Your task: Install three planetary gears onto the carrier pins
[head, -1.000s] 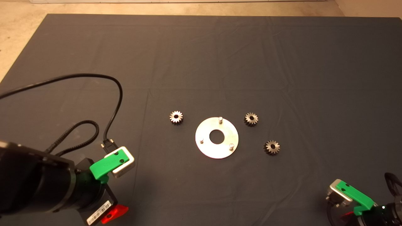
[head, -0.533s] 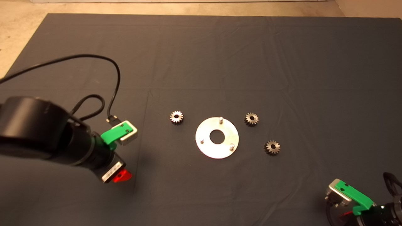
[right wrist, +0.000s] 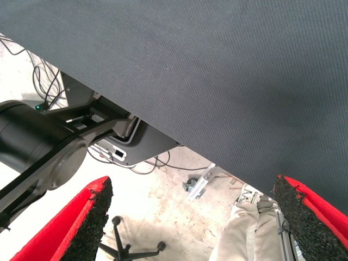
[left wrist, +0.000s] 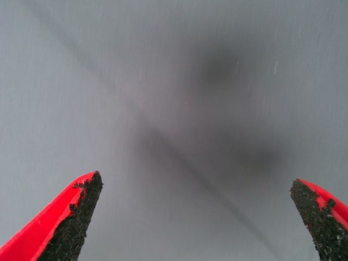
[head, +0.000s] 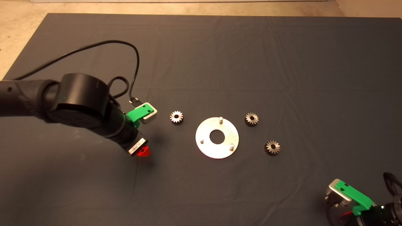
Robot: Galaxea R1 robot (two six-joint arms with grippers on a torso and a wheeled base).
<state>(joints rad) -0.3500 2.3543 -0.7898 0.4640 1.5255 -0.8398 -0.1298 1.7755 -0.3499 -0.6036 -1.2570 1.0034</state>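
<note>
Three grey planetary gears lie flat on the dark mat: one (head: 176, 117) left of the disc, one (head: 251, 119) at its upper right, one (head: 272, 147) at its lower right. The shiny silver disc (head: 216, 151) carries three bare upright carrier pins (head: 220, 119), (head: 201, 141), (head: 231, 146). My left gripper (head: 142, 152) hangs over the mat, left of and slightly nearer than the left gear. In the left wrist view its fingers (left wrist: 73, 217) stand wide apart over bare mat, holding nothing. My right gripper (head: 347, 215) waits at the lower right corner, open (right wrist: 198, 217) and empty.
A black cable (head: 132, 62) loops from the left arm over the mat's left half. In the right wrist view, the mat's edge (right wrist: 163, 133) shows, with floor, a chair base (right wrist: 128, 250) and a person's leg (right wrist: 244, 234) beyond it.
The left arm has swung up from the lower left corner and moved right, bringing its gripper close to the left gear. Gears, disc and right arm have not moved.
</note>
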